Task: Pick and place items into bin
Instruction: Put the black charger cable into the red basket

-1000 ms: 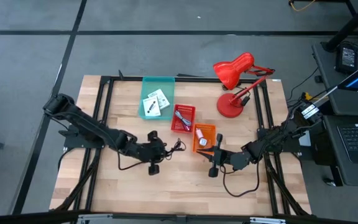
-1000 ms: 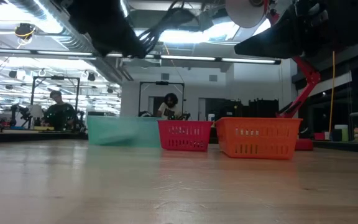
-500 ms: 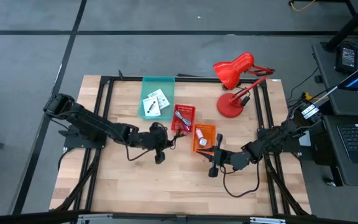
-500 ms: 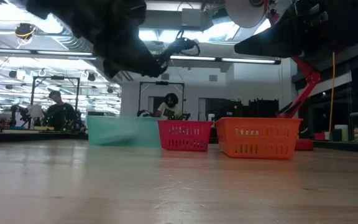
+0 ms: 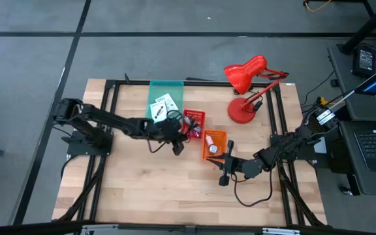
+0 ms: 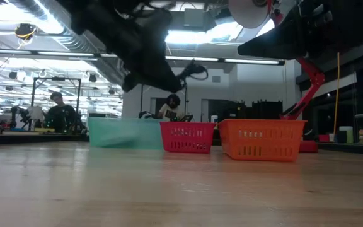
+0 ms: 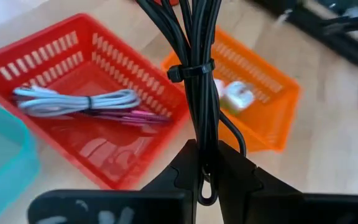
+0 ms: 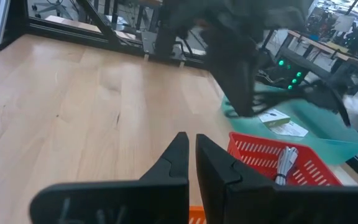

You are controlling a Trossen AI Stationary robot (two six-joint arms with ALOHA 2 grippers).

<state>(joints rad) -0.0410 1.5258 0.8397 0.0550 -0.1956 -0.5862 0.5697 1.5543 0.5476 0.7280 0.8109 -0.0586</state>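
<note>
My left gripper (image 5: 179, 132) hovers over the near-left part of the red basket (image 5: 198, 115), shut on a bundled black cable (image 7: 194, 56) tied with a black strap. In that basket lie a pale grey cable (image 7: 73, 101) and a pink one (image 7: 138, 116). The teal bin (image 5: 166, 84) holds two white cards (image 5: 163, 108). Small white and pink pieces (image 7: 232, 94) sit in the orange basket (image 5: 222, 134). My right gripper (image 5: 225, 167) waits shut, above the table near the orange basket's near side. My left gripper pinches the black cable bundle (image 7: 206, 158) between its two fingers, a little below the tie strap (image 7: 191, 70). The bundle runs on along the fingers and past their tips. It is lifted clear, above the red basket, with a loop (image 6: 195, 68) sticking out in the low view.
A red desk lamp (image 5: 245, 75) stands at the far right of the table. The three containers sit in a row from far left to middle. Bare wood (image 5: 155, 192) stretches across the near half of the table. People show in the room beyond.
My left gripper has carried the black cable from above the table's middle toward the far edge and the right, ending over the red basket. It has stayed shut on the cable. My right arm has kept still.
</note>
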